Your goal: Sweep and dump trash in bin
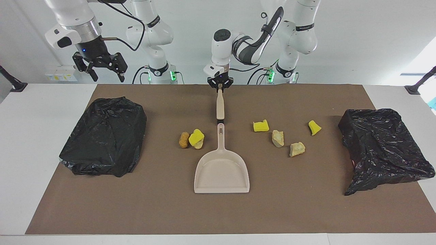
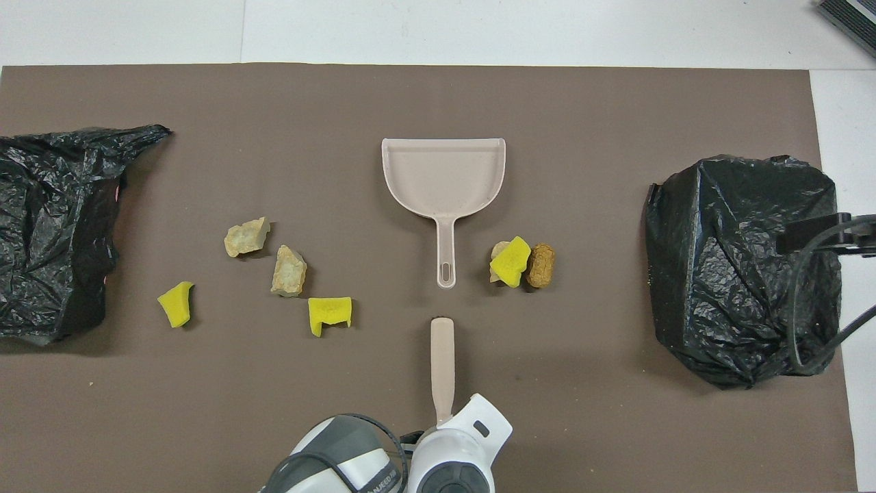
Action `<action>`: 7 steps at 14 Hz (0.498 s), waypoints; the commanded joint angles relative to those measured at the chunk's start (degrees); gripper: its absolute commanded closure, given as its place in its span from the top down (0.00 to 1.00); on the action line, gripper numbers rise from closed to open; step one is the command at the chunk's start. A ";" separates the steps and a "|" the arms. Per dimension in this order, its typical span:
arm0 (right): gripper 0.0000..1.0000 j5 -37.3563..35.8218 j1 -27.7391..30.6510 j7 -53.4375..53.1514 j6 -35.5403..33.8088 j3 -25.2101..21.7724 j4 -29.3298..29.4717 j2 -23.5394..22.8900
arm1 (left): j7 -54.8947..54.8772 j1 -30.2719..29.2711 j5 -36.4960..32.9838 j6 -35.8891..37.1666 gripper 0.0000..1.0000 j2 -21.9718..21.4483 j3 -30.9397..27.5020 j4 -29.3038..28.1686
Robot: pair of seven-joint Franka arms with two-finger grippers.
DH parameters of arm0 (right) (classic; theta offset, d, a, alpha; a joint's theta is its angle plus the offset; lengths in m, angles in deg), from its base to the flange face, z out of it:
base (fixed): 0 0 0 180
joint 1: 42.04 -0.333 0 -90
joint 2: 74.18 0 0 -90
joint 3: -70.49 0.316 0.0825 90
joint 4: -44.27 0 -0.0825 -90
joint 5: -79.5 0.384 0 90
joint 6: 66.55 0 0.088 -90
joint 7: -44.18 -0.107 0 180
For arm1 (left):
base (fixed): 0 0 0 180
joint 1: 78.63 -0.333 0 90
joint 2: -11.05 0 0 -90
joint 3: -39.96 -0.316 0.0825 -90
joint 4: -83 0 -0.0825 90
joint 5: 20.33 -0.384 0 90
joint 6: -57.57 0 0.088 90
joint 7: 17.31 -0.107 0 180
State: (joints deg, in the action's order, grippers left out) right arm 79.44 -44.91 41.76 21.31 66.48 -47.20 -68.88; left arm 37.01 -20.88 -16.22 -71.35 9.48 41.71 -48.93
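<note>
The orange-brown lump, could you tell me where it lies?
The orange-brown lump lies mid-mat beside a yellow sponge piece, on the right arm's side of the dustpan handle.

brown mat [image 1: 306,211], white table [image 1: 41,112]

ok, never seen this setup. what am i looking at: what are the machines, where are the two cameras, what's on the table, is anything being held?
Two robot arms, each ending in a two-finger gripper, stand at a table with a brown mat. One picture looks at them from across the table; the other looks down from above their end.

The left gripper is shut on the beige brush, lifted over the mat, with only the brush's tip near the handle end of the dustpan. The right gripper is open and waits above one black-bagged bin; a second bin sits at the left arm's end.

The trash is loose: a cluster of three pieces beside the dustpan handle, four scattered pieces toward the second bin. None is in the dustpan yet.
</note>
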 commanded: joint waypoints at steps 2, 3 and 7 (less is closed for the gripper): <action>1.00 -0.21 0.59 1.63 0.04 0.41 -1.26 1.02 | -0.53 -6.75 0.11 7.10 0.00 -4.83 0.10 1.14; 1.00 -0.21 0.59 1.89 0.04 0.41 -1.34 1.02 | -0.53 -9.39 -0.07 9.55 0.00 -5.19 0.10 2.10; 1.00 -2.04 -0.38 1.72 -1.11 1.11 -1.35 0.59 | -0.53 -18.53 -4.11 12.91 0.00 -5.28 0.10 5.37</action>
State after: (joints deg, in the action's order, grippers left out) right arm 79.06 -45.07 42.30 20.67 66.66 -47.67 -68.88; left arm 36.51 -35.60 -18.64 -60.55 4.68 41.25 -44.69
